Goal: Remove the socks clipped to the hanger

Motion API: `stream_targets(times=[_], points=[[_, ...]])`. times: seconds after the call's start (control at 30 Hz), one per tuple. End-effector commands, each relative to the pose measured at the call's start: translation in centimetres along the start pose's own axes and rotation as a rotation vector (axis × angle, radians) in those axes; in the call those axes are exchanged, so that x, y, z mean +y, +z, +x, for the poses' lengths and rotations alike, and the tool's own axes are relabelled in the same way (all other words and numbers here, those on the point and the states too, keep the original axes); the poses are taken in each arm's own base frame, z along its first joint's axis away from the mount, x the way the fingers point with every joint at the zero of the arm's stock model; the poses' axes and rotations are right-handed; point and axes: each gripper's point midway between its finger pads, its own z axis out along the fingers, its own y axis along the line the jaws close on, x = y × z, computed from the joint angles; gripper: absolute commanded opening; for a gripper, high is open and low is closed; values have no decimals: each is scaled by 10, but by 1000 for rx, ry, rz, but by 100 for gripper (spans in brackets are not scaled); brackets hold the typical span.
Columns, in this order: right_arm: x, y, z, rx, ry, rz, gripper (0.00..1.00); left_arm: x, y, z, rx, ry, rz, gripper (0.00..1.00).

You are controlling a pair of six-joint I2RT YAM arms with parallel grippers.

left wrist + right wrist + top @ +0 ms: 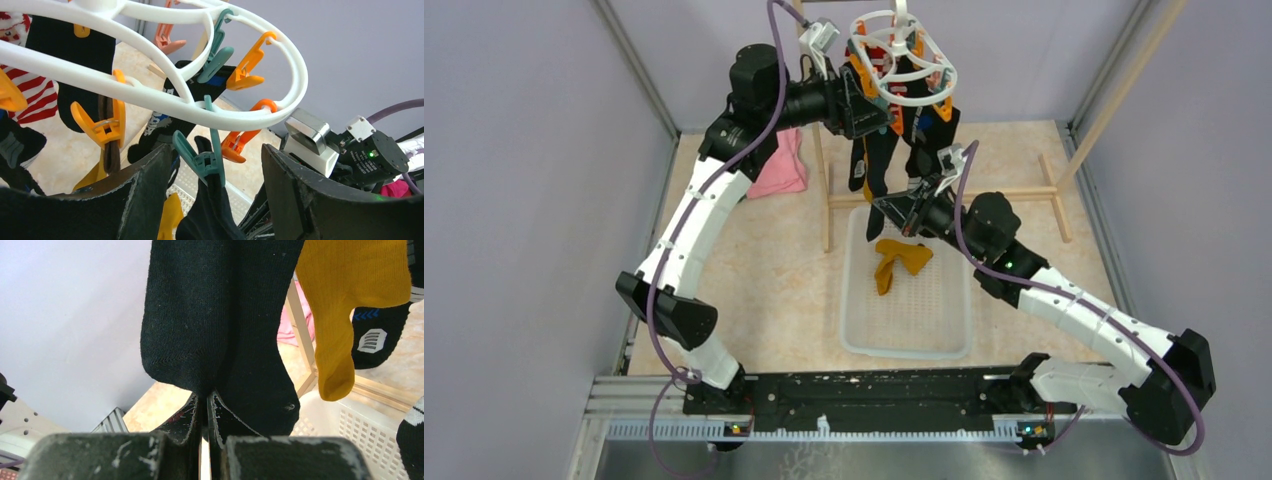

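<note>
The white ring hanger (902,60) hangs at the top centre with orange and teal pegs; it also shows in the left wrist view (240,112). Black socks (869,160) hang from it. My left gripper (215,170) is open, its jaws on either side of a teal peg (212,160) that clips a black sock (210,215). My right gripper (202,400) is shut on the lower end of a hanging black sock (215,315). A mustard sock (345,300) and a black sock with white marks (380,335) hang beside it. A red-and-white Santa sock (35,95) hangs at the left.
A white mesh basket (909,340) sits under the hanger with a mustard sock (899,262) in it. A wooden rack (944,195) stands behind it. A pink cloth (781,165) lies at the back left. Grey walls enclose the table.
</note>
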Motion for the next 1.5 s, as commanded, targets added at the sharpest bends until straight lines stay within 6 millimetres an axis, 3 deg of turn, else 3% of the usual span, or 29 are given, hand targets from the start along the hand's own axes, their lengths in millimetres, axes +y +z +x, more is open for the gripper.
stream_targets(times=[0.0,0.4,0.87,1.17,1.47], points=[[19,0,-23,-48,-2,-56,0,-10,0,-28,-77,33,33,72],[19,1,-19,-40,4,-61,0,-7,5,-26,-75,6,44,69],[14,1,-3,-5,21,-62,0,-3,6,-28,-81,0,39,43],[9,-3,2,4,26,-42,0,0,5,-30,-87,5,18,0],[-7,-25,15,36,5,39,0,-2,4,-30,-85,7,28,0]])
